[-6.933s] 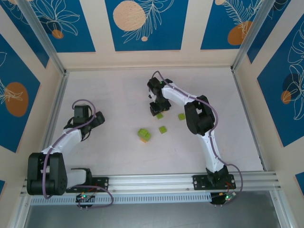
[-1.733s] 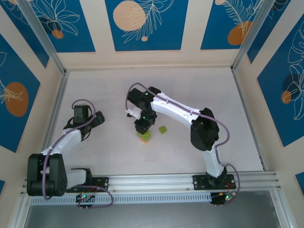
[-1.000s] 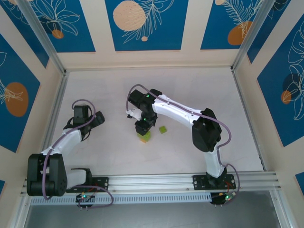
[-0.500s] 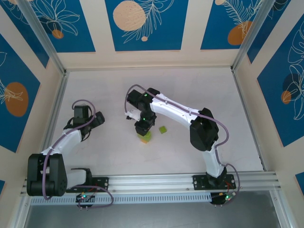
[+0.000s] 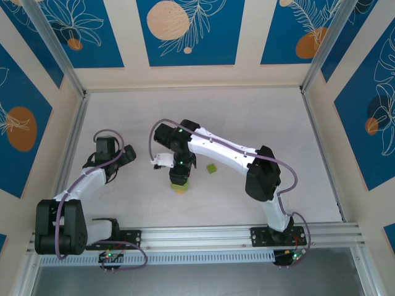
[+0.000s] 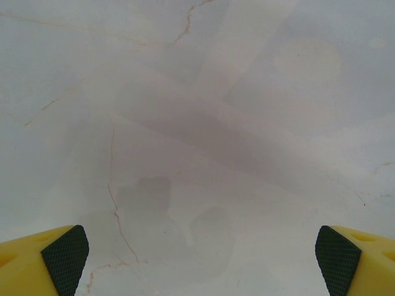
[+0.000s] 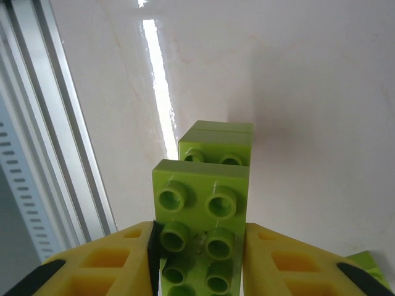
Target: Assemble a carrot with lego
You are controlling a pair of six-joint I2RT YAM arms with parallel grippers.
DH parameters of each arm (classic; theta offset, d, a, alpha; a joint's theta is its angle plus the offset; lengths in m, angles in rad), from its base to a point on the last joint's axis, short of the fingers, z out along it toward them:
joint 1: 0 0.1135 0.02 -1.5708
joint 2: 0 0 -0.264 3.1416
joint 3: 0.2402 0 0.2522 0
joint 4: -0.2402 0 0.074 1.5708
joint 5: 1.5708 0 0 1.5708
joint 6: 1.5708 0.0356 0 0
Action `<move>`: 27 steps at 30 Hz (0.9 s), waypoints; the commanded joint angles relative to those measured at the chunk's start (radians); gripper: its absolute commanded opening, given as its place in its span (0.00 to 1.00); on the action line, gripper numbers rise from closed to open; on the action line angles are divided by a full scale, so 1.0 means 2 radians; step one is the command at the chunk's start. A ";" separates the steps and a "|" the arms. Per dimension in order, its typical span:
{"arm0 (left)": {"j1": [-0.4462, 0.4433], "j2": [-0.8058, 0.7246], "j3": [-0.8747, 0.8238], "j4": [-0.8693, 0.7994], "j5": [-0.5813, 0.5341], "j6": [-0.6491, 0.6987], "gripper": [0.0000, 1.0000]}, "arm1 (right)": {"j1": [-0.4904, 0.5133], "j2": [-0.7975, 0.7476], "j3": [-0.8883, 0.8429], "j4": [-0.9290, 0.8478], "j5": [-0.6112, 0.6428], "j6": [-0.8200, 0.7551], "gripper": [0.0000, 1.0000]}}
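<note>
The carrot (image 5: 180, 186) is held up over mid-table, a clump of lime-green bricks with an orange brick (image 5: 180, 190) at its near end. My right gripper (image 5: 179, 175) stands right over it and hides most of it. In the right wrist view the right gripper (image 7: 199, 237) is shut on a studded lime-green brick (image 7: 200, 197), a yellow finger (image 7: 117, 253) against each side. Another lime-green brick (image 7: 216, 145) joins on beyond it. One loose lego brick (image 5: 212, 168) lies to the right. My left gripper (image 5: 103, 147) is open over bare table, apart from all bricks, with its pads (image 6: 65, 256) wide apart.
An aluminium rail (image 5: 197, 234) runs along the near edge, and it also appears as the rail (image 7: 49, 154) left of the held bricks. Blue-and-cream walls (image 5: 185, 37) enclose the table. A sliver of another green brick (image 7: 364, 259) shows beside the right finger.
My right gripper has moved left and toward the near edge, and the green-and-orange clump has shifted with it. The left arm has not moved.
</note>
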 commanded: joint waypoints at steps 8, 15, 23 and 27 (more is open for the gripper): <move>0.009 -0.006 -0.004 0.001 -0.001 -0.006 0.97 | 0.021 -0.019 -0.039 -0.026 -0.010 -0.019 0.37; 0.009 -0.008 -0.005 0.001 0.000 -0.006 0.97 | 0.027 -0.026 -0.059 -0.022 -0.003 -0.015 0.37; 0.009 -0.009 -0.005 0.002 0.001 -0.005 0.97 | 0.026 -0.026 -0.072 -0.021 -0.002 -0.011 0.39; 0.009 -0.009 -0.005 0.003 0.002 -0.005 0.97 | 0.025 -0.031 -0.076 -0.017 0.000 -0.010 0.44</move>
